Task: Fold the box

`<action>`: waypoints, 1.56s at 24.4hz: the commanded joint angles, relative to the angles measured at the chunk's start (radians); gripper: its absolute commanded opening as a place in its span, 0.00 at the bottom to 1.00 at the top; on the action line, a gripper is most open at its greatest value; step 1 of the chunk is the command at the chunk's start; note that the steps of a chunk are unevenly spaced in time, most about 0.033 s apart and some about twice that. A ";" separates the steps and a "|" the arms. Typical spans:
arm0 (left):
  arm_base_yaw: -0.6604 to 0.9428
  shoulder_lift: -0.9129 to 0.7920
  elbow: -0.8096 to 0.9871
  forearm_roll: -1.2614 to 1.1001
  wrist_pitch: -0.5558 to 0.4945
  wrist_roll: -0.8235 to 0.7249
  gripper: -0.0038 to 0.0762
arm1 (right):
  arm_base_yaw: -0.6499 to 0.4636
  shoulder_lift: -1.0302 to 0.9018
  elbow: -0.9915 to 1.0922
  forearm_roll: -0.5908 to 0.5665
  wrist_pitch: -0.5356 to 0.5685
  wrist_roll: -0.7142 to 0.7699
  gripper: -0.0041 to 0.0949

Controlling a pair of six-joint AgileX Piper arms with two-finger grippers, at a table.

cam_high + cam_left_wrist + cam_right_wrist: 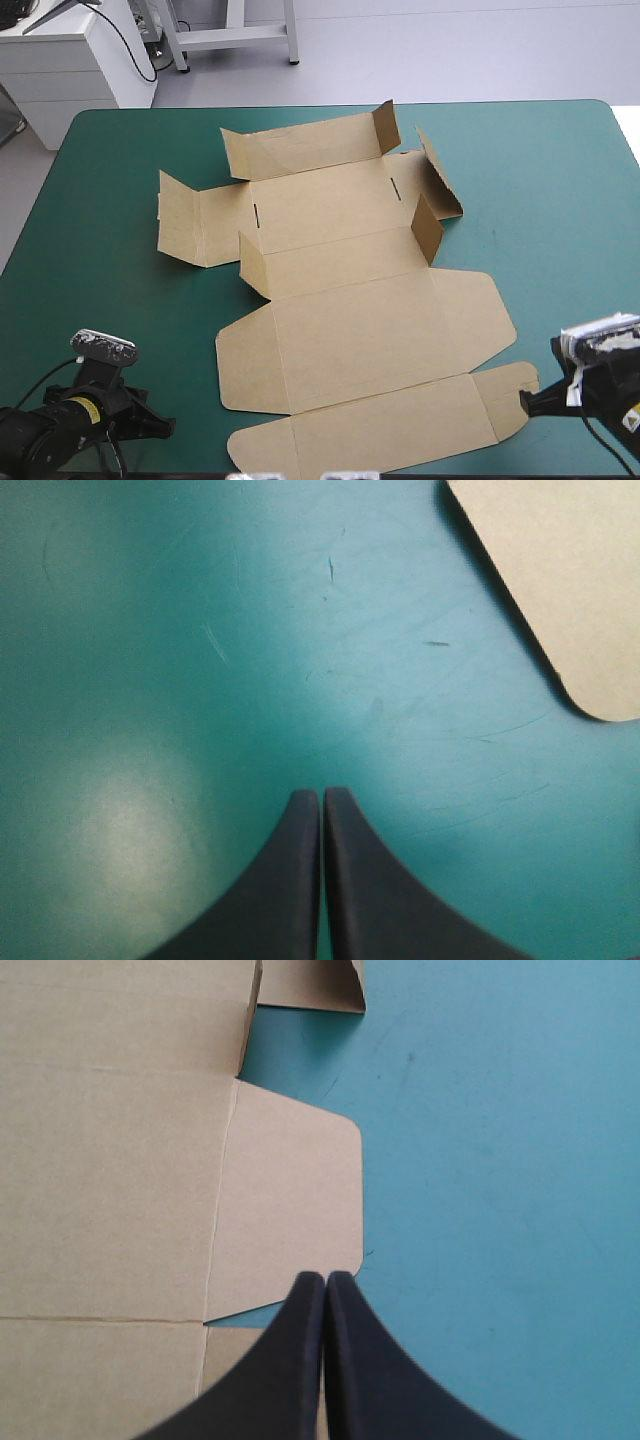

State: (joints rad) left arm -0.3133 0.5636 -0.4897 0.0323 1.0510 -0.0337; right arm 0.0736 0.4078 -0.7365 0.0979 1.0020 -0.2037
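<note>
While the box lies in the middle of the teal-green cover as an opened-out sheet, the fold is, by my reading, barely begun. Off the box's near left corner sits the left gripper, its black fingers pressed together into one point and gripping nothing. Its wrist view shows bare cover ahead and only one rounded corner of the board, well apart from the tips.

On the box's left, the side panel stands partly lifted. Across the far half, the far wall and the middle wall lean up from the base without being tucked. Two small tabs at their right ends stand upright, and the right side panel tilts loosely outward. Nearer the robot, the lid panel and the tuck strip lie flat.

At the box's near right corner moves the right gripper, fingers likewise closed to a point. Its tips are over the gap beside the lid's rounded flap — no board shows between them.

Still to do, it seems — raising the side panels square, tucking tabs and walls into a tray.
</note>
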 commanded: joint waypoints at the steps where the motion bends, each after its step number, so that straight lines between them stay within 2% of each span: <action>1: -0.007 0.005 -0.026 -0.002 -0.039 -0.003 0.04 | 0.003 0.136 -0.118 -0.006 -0.084 -0.015 0.03; 10: -0.007 0.005 -0.026 -0.002 -0.039 -0.007 0.04 | 0.003 0.469 -0.393 0.008 -0.084 -0.017 0.03; 17: -0.007 0.005 -0.026 -0.002 -0.039 -0.007 0.04 | 0.003 0.725 -0.616 0.068 -0.082 -0.096 0.03; 26: -0.007 0.005 -0.026 -0.002 -0.039 -0.007 0.04 | 0.003 1.168 -1.003 0.129 0.032 -0.170 0.03; 29: -0.007 0.005 -0.026 -0.002 -0.039 -0.007 0.04 | 0.045 1.291 -1.118 0.104 0.038 -0.166 0.03; 32: -0.007 0.005 -0.026 0.000 -0.039 -0.005 0.04 | 0.126 1.413 -1.228 -0.016 0.035 -0.099 0.15; 33: -0.007 0.005 -0.026 0.000 -0.039 -0.005 0.04 | 0.157 1.474 -1.282 -0.108 0.039 -0.029 0.22; 35: -0.007 0.005 -0.026 0.000 -0.039 -0.005 0.04 | 0.187 1.558 -1.357 -0.193 0.063 0.046 0.36; 37: -0.007 0.005 -0.026 0.000 -0.039 -0.005 0.04 | 0.201 1.633 -1.428 -0.195 0.103 0.064 0.54; 38: -0.007 0.005 -0.026 0.000 -0.039 -0.005 0.04 | 0.201 1.651 -1.445 -0.195 0.114 0.075 0.57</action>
State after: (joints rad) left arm -0.3133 0.5636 -0.4897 0.0323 1.0510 -0.0346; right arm 0.2711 2.0685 -2.1037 -0.0653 1.1136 -0.1609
